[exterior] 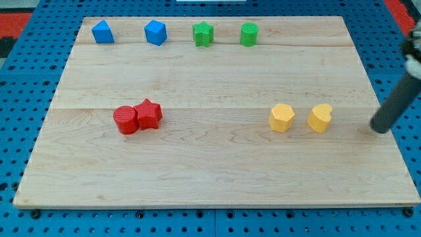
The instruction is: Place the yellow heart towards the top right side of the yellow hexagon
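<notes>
The yellow heart point(320, 118) lies on the wooden board at the view's right, just right of the yellow hexagon point(281, 118), with a small gap between them. My tip point(378, 128) touches the board near its right edge, to the right of the yellow heart and well apart from it. The dark rod slants up toward the view's upper right.
A red cylinder point(125, 120) and a red star point(148, 114) touch each other at the left middle. Along the top edge stand a blue triangular block point(102, 31), a blue hexagon-like block point(156, 32), a green star point(203, 34) and a green cylinder point(248, 34).
</notes>
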Robot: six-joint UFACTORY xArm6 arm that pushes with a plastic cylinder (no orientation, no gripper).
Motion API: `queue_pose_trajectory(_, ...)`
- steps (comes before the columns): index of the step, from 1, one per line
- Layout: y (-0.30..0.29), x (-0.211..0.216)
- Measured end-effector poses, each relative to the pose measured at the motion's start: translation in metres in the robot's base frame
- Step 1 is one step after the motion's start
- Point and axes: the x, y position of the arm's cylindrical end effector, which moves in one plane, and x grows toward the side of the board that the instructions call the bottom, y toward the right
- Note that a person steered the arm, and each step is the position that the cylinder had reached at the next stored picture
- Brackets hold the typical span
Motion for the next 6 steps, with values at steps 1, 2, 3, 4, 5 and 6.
queue_pose_trajectory(1, -0.071, -0.018)
queue_pose_trajectory(2, -0.084, -0.023)
queue_pose_trajectory(3, -0.076, -0.040)
queue_pose_trajectory(4, -0.041, -0.117)
queue_pose_trajectory(5, -0.019, -0.214)
queue_pose_trajectory(6, -0.054, -0.293)
